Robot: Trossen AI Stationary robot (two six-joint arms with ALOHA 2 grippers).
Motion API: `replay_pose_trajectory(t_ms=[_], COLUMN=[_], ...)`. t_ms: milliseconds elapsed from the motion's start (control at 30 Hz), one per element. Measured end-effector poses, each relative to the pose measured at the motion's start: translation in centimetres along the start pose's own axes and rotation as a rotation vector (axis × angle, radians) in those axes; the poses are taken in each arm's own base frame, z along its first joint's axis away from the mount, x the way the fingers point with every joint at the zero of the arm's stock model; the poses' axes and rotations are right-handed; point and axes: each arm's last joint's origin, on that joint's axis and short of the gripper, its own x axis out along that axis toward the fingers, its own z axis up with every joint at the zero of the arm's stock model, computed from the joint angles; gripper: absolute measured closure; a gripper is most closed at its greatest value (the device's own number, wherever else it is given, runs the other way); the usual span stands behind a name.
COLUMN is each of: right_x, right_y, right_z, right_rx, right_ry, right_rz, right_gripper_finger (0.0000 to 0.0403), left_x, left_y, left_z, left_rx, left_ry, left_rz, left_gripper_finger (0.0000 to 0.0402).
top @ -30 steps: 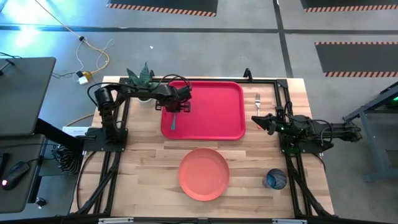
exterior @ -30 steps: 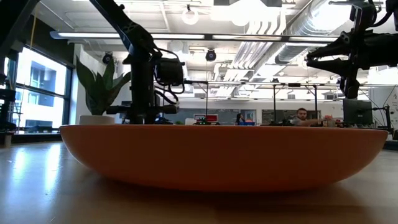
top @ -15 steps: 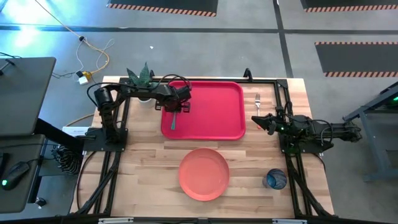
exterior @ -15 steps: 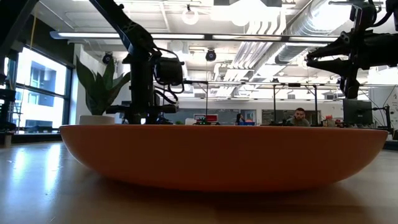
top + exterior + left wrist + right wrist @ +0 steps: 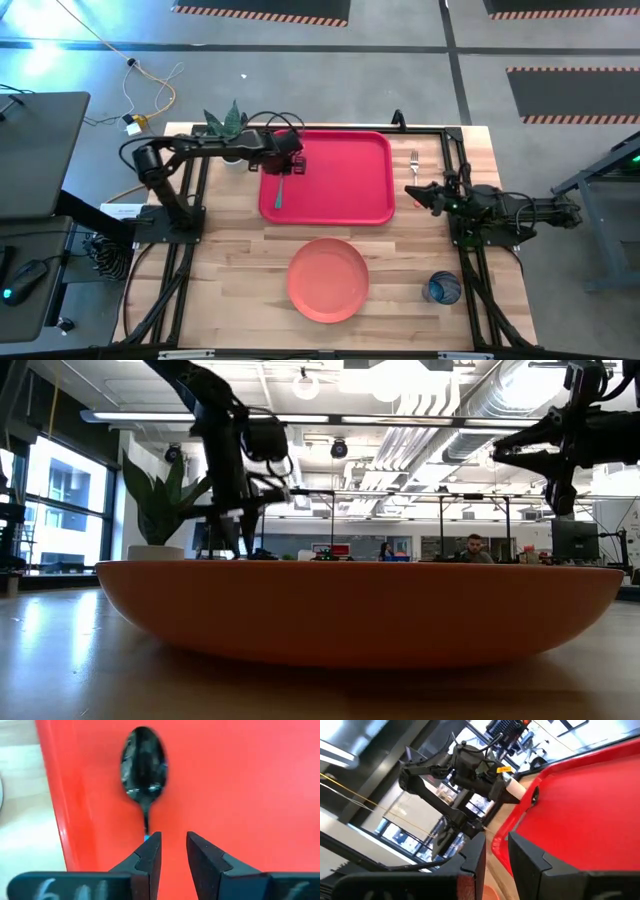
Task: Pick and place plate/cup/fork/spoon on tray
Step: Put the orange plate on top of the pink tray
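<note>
My left gripper (image 5: 173, 851) hangs slightly parted and empty over the glossy red tray (image 5: 240, 785); just ahead lies one spoon (image 5: 144, 762), its dark rounded bowl clear only at my wrist. Overhead: one fork (image 5: 414, 161) beside my right gripper (image 5: 410, 194), narrowly open, empty

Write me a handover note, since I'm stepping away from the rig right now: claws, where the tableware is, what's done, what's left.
Left claw: open, empty, above the spoon, which lies on the tray near its left edge.
Right claw: empty, hovering off the tray's right edge, near the fork.
Fork: on the table right of the tray.
Plate: on the table in front of the tray.
Cup: on the table, front right.
Done: spoon. Left: fork, plate, cup.
</note>
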Motion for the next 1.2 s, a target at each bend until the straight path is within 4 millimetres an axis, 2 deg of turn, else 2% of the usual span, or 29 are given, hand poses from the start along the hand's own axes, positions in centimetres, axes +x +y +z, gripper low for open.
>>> replay_pose_trajectory(t_ms=[267,467,633,867,1033,1200], right_x=[-0.2,-0.6,-1.0,-1.5,-1.9,-1.2], right_y=[1.4,2.5,3.0,3.8,5.8,8.3], right_z=[1.3,2.4,3.2,4.1,5.9,7.6], right_rx=[-0.026,-0.054,-0.066,-0.063,-0.102,-0.187], right_ry=[-0.134,-0.263,-0.361,-0.428,-0.432,-0.358], right_rz=[0.132,0.225,0.267,0.305,0.311,0.236], right_gripper_finger=[0.0329,0.0329,0.0329,0.0329,0.0329,0.0329], left_x=[-5.7,-10.5,-13.6,-16.0,-17.1,-17.8], left_y=[-0.6,0.2,1.1,2.0,2.7,3.2], left_z=[-1.4,-2.3,-3.0,-3.9,-4.0,-4.1], left_rx=[0.165,0.223,0.268,0.32,0.35,0.424], left_ry=[-0.052,-0.165,-0.24,-0.288,-0.32,-0.357], left_rz=[-0.192,-0.3,-0.376,-0.445,-0.473,-0.464], left_gripper_finger=[0.0319,0.0319,0.0319,0.0319,0.0319,0.0319])
